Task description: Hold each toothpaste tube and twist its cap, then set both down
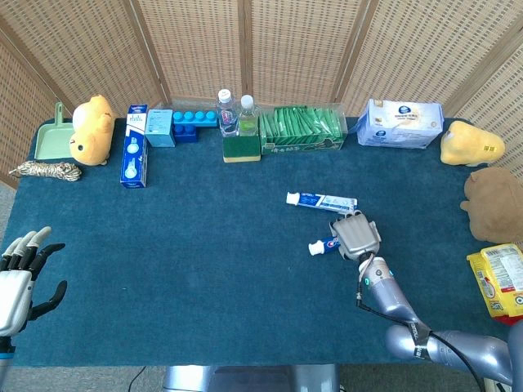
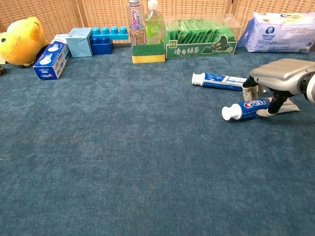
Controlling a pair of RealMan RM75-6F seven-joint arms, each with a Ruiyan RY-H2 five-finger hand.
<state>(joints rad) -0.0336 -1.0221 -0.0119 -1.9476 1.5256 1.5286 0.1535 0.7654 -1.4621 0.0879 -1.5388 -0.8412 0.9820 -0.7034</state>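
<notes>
Two toothpaste tubes lie on the blue cloth right of centre. The far tube (image 1: 323, 201) (image 2: 219, 79) lies free, its white cap to the left. The near tube (image 1: 324, 244) (image 2: 244, 107) also points its cap left and still rests on the cloth. My right hand (image 1: 357, 235) (image 2: 281, 74) sits over its tail end. Its fingers (image 2: 273, 102) reach down on both sides of the tube and grip it; the tail sticks out past the fingers. My left hand (image 1: 20, 276) hovers at the lower left edge, fingers spread, holding nothing. It does not show in the chest view.
Along the back stand a yellow plush (image 1: 90, 129), a blue box (image 1: 134, 157), blue blocks (image 1: 193, 124), two bottles (image 1: 235, 114) behind a sponge, a green packet box (image 1: 302, 131) and a tissue pack (image 1: 400, 124). Plush toys (image 1: 493, 204) and a snack bag (image 1: 500, 279) sit right.
</notes>
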